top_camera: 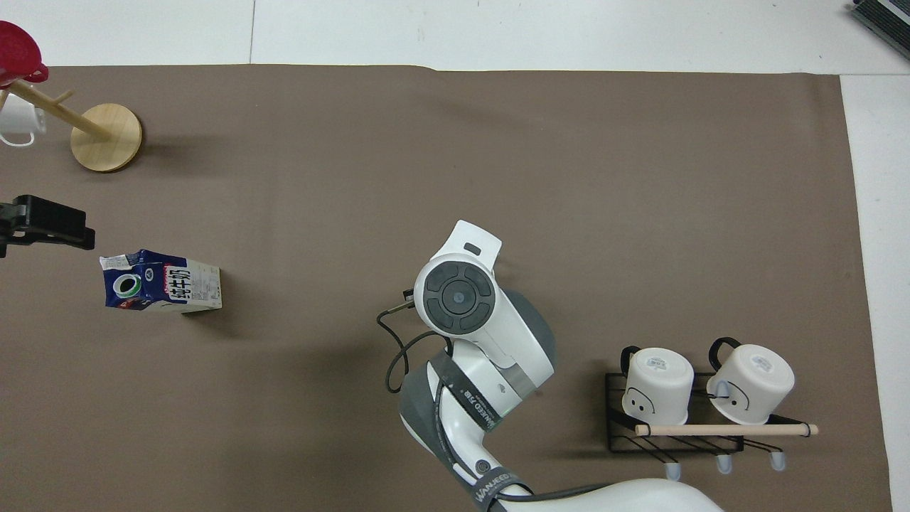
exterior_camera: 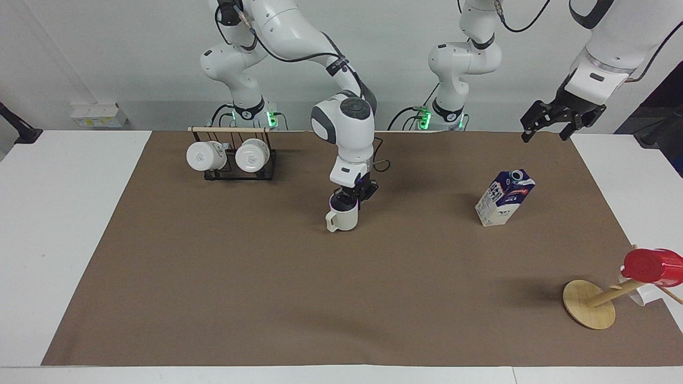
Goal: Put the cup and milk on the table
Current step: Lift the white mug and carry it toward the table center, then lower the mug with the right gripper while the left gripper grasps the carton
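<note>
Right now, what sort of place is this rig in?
Probably a robotics lab test bench, not a kitchen: two arms bolted at a white table covered by a brown paper sheet, plain white wall, and staged props, a mug rack and a milk carton.

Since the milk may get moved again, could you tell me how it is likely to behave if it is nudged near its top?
The milk stands tall on a small base on the table, so a high push would probably tip it rather than slide it. Its spout looks open, so it might spill. As a carton, it would likely dent under a hard squeeze.
</note>
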Available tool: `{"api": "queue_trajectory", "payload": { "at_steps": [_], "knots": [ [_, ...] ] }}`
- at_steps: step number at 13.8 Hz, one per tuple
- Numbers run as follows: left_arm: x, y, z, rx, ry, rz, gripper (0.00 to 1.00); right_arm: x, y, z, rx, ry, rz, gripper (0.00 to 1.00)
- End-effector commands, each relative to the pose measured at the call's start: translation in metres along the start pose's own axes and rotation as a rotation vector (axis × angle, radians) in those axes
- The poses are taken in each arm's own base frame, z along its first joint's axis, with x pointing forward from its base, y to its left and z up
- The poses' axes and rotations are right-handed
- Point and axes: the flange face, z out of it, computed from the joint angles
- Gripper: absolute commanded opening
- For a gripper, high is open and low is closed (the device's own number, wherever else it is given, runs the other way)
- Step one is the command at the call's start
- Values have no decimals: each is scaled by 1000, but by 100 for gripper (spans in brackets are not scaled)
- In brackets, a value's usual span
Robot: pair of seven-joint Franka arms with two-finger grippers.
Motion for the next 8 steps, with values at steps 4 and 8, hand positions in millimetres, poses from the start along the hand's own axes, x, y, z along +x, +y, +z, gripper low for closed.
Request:
{"api": "queue_trajectory", "payload": {
  "at_steps": [4, 8],
  "knots": [
    [-62, -9, 77, 13, 156, 6, 100, -5, 3, 1, 6, 4, 6, 54],
    [-59, -13, 115, 15, 169, 19, 100, 1, 4, -4, 10, 17, 23, 94]
  ]
}}
